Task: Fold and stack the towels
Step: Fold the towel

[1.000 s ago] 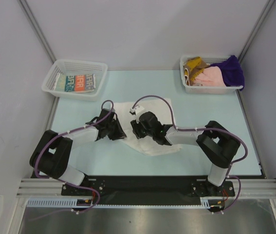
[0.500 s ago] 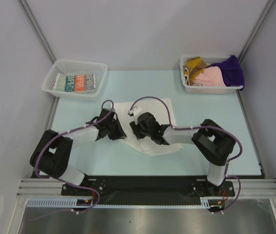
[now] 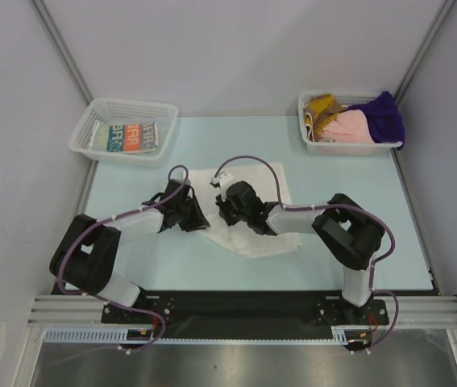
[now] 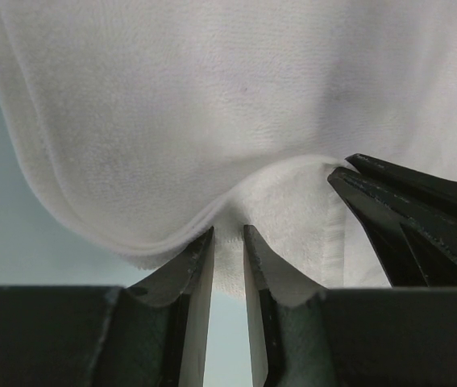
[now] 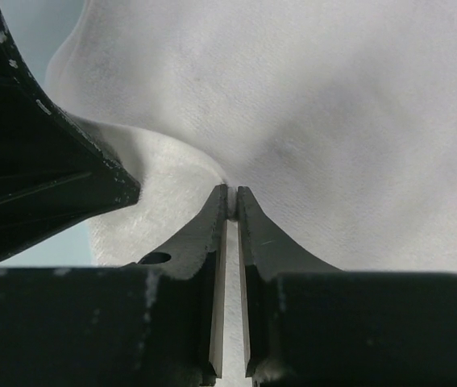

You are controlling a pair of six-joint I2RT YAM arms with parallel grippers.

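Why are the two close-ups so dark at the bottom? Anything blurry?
Left wrist view: the left pincer, black, fills the bottom; the white towel is evenly bright. Right wrist view: same with the right pincer. Top view: sharp, soft shadows.

L arm (image 3: 127,227) & R arm (image 3: 305,218) both reach inward, low, elbows bent, wrists near each other. L gripper (image 4: 228,235) nearly closed, pinching the white towel (image 4: 212,97) at its edge. R gripper (image 5: 232,193) fingers almost touching, nipping the same cloth.
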